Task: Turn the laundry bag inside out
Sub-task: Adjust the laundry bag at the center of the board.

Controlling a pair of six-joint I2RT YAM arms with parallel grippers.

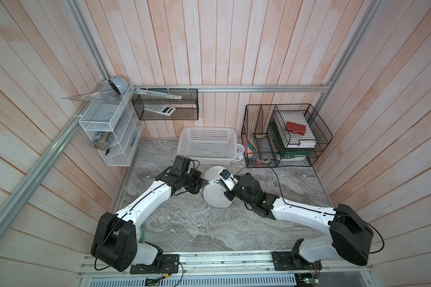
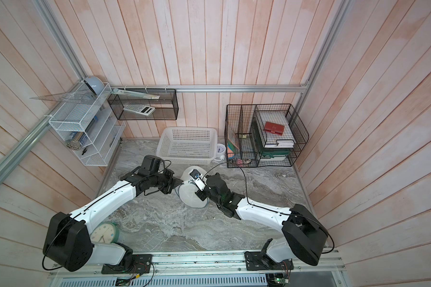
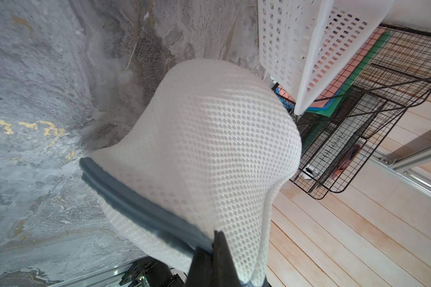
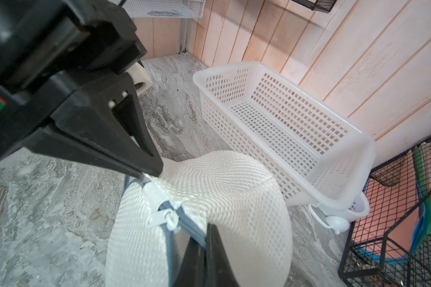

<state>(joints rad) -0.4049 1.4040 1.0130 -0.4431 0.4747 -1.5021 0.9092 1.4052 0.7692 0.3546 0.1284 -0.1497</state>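
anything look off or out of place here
A green-rimmed clock sits on the table right by the left arm's base, where the arm could knock it. The laundry bag looks kinked, but only because the left gripper and right gripper pinch its rim.

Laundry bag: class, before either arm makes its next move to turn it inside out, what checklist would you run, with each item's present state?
1. Left gripper shut on the laundry bag at its edge: ok.
2. Right gripper shut on the grey trim: ok.
3. White zip pull free of both grippers: ok.
4. Bag's opening wide enough to push through: cannot tell.
5. Bag apart from the white plastic basket: cannot tell; they sit close.
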